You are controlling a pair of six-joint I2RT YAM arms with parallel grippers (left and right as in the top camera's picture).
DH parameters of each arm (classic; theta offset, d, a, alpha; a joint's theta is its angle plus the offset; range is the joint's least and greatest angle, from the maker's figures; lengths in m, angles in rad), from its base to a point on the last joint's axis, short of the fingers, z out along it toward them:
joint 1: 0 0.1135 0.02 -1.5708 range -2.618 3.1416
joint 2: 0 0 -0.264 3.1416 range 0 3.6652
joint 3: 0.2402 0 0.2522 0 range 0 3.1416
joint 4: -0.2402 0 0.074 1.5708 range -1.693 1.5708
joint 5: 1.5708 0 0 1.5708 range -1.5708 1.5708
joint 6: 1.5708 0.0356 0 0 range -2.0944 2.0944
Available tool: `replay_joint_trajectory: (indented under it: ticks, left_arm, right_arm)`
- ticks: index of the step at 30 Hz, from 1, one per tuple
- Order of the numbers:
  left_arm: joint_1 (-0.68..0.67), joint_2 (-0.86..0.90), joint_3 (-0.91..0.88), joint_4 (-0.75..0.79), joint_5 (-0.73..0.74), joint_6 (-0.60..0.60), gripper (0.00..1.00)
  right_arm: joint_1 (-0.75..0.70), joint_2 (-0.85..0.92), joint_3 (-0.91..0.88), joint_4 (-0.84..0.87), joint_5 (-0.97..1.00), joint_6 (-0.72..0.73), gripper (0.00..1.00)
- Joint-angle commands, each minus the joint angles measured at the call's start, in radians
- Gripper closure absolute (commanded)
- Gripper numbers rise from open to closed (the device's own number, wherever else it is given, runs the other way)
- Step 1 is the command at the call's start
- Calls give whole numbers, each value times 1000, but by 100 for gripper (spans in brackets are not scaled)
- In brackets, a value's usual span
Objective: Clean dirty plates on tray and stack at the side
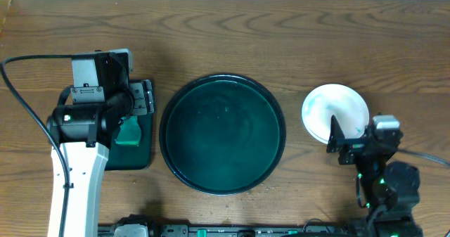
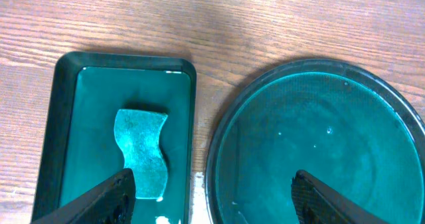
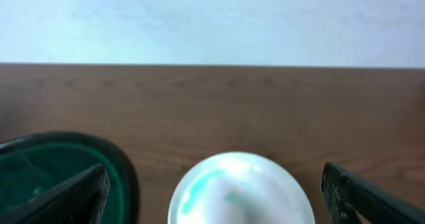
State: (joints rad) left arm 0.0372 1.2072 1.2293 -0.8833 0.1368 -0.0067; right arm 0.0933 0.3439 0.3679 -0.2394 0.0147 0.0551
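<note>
Sitting near the table's right edge, the plate is lying apart from the tray (image 1: 222, 133) at centre. The left gripper (image 2: 212, 187) is hanging released over the sponge (image 2: 141, 151); the right gripper (image 3: 214, 177) is hanging released beside the plate.

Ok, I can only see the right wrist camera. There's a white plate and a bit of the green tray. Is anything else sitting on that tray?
Observer: No. From overhead, the whole round tray has nothing sitting on it.
Kid: So where's the sponge? I can't find it.
Observer: The teal sponge lies in a small rectangular tray, on the far side of the round one from your plate.
Kid: Is the other arm holding it?
Observer: No. The left arm's fingers are open high above the sponge and hold nothing.
</note>
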Motion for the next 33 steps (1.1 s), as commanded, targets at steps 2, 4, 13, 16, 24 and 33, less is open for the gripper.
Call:
replay_joint_trajectory:
  ticks: [2, 4, 13, 16, 24, 33]
  left_arm:
    - [-1, 1, 13, 2, 10, 10, 25]
    - [-1, 1, 13, 1, 10, 10, 25]
    - [-1, 1, 13, 1, 10, 10, 24]
    - [-1, 1, 13, 1, 10, 10, 25]
    - [-1, 1, 13, 1, 10, 10, 24]
    - [-1, 1, 13, 1, 10, 10, 24]
  right_arm:
    - [-29, -119, -145, 42, -49, -4, 1]
    - [-29, -158, -193, 50, -49, -4, 1]
    - [-28, -268, -337, 108, -50, 4, 1]
    - [-28, -281, -339, 117, -50, 3, 1]
    - [-27, -339, -340, 121, -57, 3, 1]
    - [-27, -339, -363, 179, -57, 3, 1]
